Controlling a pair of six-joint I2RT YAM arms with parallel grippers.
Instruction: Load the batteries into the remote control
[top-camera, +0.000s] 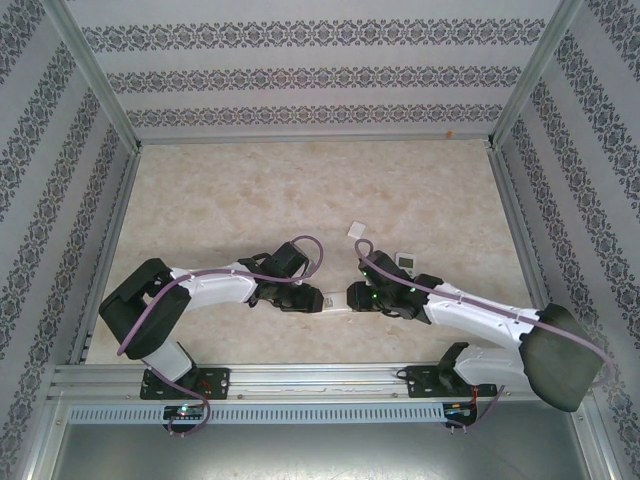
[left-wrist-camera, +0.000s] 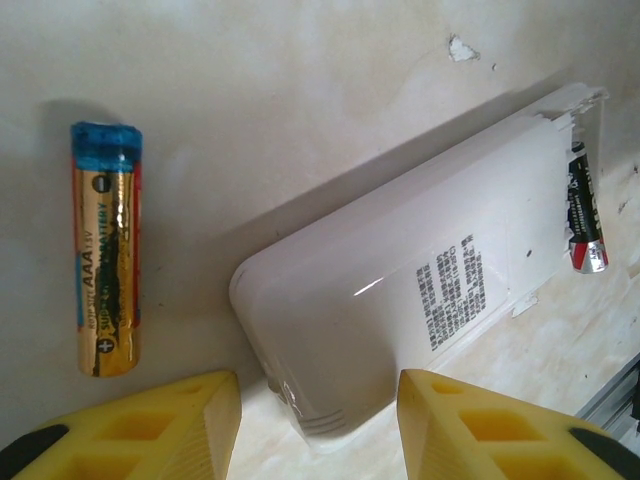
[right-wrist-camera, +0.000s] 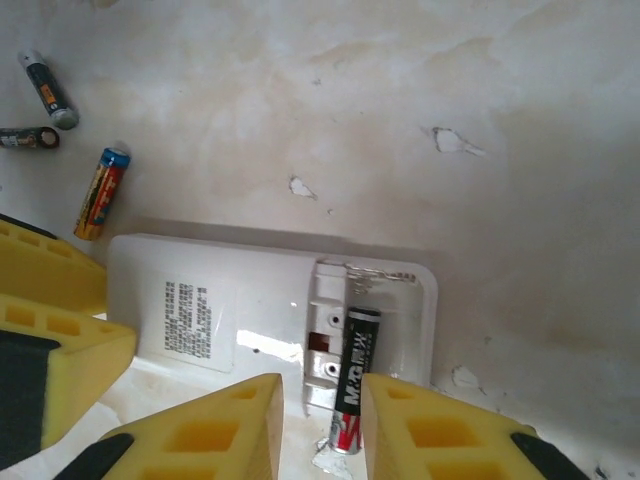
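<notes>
My right jaws stand apart, astride the near end of a black-and-red battery (right-wrist-camera: 352, 370) that lies slanted in the open bay of the white remote (right-wrist-camera: 200, 290), label side up. My left jaws gape around the remote's rounded end. A gold AAA battery (left-wrist-camera: 105, 250), blue-capped, lies on the worktop (left-wrist-camera: 300, 100) just left of them.
</notes>
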